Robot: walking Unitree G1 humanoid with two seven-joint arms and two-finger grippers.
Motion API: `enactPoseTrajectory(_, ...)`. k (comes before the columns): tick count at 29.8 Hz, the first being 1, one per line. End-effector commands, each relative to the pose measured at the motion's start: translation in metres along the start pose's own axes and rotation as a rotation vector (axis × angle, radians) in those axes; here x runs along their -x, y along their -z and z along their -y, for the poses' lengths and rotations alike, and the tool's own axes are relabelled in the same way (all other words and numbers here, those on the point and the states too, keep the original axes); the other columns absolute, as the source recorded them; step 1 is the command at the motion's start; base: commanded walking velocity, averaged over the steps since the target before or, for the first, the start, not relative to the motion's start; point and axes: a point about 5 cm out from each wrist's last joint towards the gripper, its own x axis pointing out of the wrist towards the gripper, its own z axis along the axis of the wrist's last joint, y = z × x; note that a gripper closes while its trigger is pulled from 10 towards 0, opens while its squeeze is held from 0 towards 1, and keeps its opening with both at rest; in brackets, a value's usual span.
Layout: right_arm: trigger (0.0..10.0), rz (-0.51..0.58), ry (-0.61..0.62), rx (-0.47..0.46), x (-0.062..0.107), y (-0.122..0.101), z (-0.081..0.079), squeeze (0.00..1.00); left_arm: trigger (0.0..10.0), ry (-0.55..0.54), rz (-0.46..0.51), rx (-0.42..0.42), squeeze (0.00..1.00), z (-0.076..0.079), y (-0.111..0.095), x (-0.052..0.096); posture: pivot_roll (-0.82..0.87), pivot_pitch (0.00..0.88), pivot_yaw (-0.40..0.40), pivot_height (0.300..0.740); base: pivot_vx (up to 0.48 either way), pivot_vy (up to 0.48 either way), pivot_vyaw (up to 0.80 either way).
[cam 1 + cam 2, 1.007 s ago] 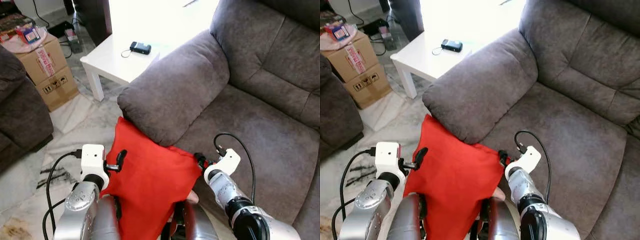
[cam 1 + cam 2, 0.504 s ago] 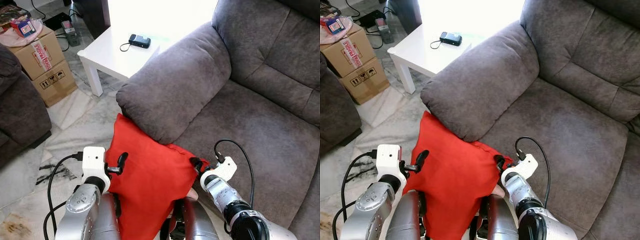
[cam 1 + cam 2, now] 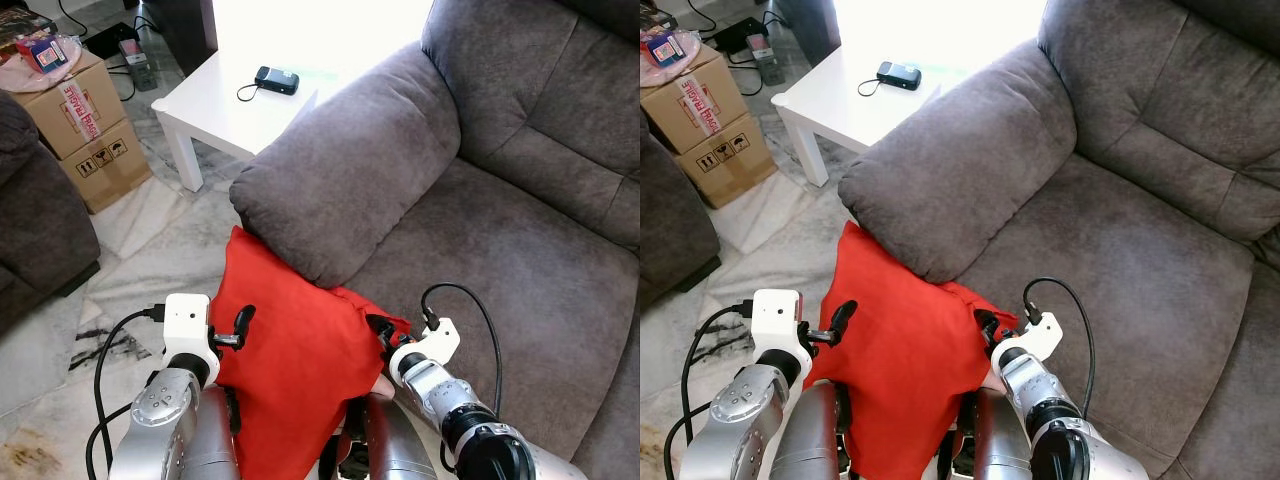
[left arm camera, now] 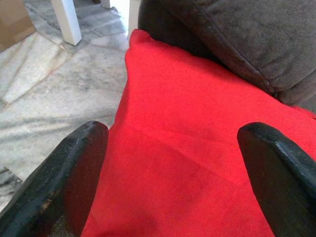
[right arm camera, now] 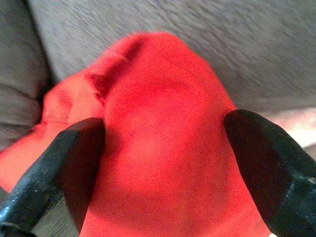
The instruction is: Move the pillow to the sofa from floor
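A red pillow stands tilted in front of me, its upper edge leaning against the grey sofa's armrest and its lower part hidden behind my arms. My left gripper presses against the pillow's left side; in the left wrist view its black fingers stand wide apart, open, with the red fabric spread between them. My right gripper is at the pillow's right corner, just over the sofa seat. In the right wrist view the bunched corner lies between its open fingers.
A white side table with a small black device stands behind the armrest. Cardboard boxes sit at the far left beside a dark sofa. Marble floor lies to my left.
My right gripper has moved inward and lower against the pillow's right corner, which now bunches over its fingers. The view has shifted slightly; the left gripper holds its place.
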Motion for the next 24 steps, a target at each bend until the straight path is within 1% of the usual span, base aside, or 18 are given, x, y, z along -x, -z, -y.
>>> enactPoseTrajectory(1,10.0,-0.027,0.030,0.014,0.004,0.005,0.013,0.00,10.0,0.008,-0.018,0.011,0.00,0.004,0.003,0.002,0.14,0.276,-0.167,0.626,0.000,0.000,0.00)
enactPoseTrajectory(5,10.0,-0.053,0.007,-0.003,0.005,0.011,0.015,0.00,10.0,0.008,-0.020,0.007,0.00,0.004,0.004,0.003,0.13,0.279,-0.167,0.626,0.000,0.000,0.00)
enactPoseTrajectory(8,10.0,-0.069,-0.010,0.007,0.005,0.014,0.015,0.00,10.0,0.008,-0.020,0.005,0.00,0.004,0.004,0.004,0.13,0.280,-0.167,0.626,0.000,0.000,0.00)
enactPoseTrajectory(11,10.0,-0.086,-0.054,0.016,0.004,0.017,0.010,0.00,10.0,0.009,-0.018,0.002,0.00,0.005,0.004,0.003,0.13,0.278,-0.168,0.626,0.000,0.000,0.00)
enactPoseTrajectory(13,10.0,-0.085,-0.101,-0.005,0.003,0.018,0.004,0.00,10.0,0.008,-0.013,-0.002,0.00,0.005,0.003,0.003,0.13,0.278,-0.169,0.626,0.000,0.000,0.00)
enactPoseTrajectory(15,10.0,-0.113,-0.154,-0.012,0.003,0.023,-0.001,0.00,10.0,0.008,-0.011,-0.006,0.00,0.005,0.003,0.003,0.13,0.276,-0.170,0.626,0.000,0.000,0.00)
enactPoseTrajectory(20,10.0,-0.150,-0.188,0.009,0.004,0.031,-0.001,0.00,10.0,0.006,-0.011,-0.008,0.00,0.005,0.003,0.003,0.14,0.279,-0.171,0.626,0.000,0.000,0.00)
enactPoseTrajectory(24,10.0,-0.167,-0.187,0.024,0.006,0.036,0.005,0.00,10.0,0.000,-0.013,-0.011,0.00,0.003,0.003,0.004,0.14,0.281,-0.171,0.626,0.000,0.000,0.00)
